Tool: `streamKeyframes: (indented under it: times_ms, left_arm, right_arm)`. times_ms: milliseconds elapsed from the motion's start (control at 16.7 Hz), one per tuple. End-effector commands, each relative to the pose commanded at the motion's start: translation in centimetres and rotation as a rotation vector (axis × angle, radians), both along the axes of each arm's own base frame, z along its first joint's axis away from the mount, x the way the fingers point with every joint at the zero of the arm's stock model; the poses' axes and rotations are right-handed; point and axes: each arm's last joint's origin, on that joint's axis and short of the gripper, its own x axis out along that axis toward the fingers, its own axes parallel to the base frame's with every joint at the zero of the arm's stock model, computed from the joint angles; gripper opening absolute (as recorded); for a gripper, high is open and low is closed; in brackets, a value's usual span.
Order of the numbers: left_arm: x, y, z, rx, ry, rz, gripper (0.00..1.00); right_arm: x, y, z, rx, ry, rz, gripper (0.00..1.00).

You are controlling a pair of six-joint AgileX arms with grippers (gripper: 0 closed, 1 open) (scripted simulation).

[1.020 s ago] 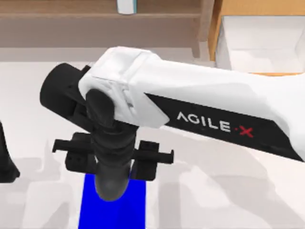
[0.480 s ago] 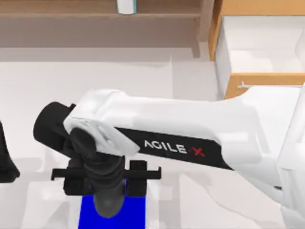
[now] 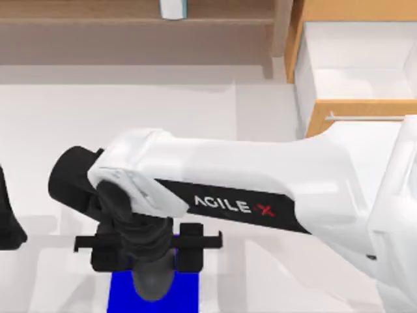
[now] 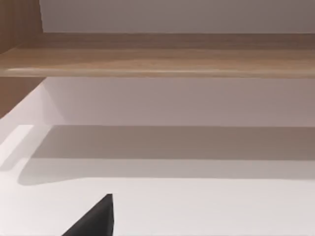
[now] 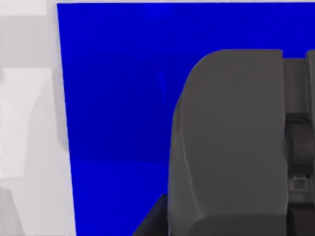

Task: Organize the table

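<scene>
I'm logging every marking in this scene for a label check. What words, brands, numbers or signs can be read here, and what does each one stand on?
"AGILE X": white letters with a red X, on the black band along the white right arm that reaches across the table, in the top view.
No other text: the blue mat, the wooden shelf and the open drawer carry no writing that can be made out.

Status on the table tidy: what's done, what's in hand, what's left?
Done: the drawer at the top view's right stands open and looks empty. In hand: the right gripper is over the blue mat near the front of the table; the right wrist view shows a dark grey bulk close over the mat, though I can't tell what it is. The left arm sits at the left edge. Left: stowing whatever is there, then probably closing the drawer.
</scene>
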Motion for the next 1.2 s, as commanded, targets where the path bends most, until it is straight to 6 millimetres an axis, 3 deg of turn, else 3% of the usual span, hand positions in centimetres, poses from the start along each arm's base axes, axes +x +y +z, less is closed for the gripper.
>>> streamKeyframes:
  times_ms: [660,1200]
  left_arm:
    - [0.00,0.00,0.00,0.000,0.000,0.000,1.00]
    - [0.00,0.00,0.00,0.000,0.000,0.000,1.00]
  right_arm:
    - [0.00,0.00,0.00,0.000,0.000,0.000,0.98]
    - [0.12,-0.06,0.03,0.001,0.000,-0.003,1.00]
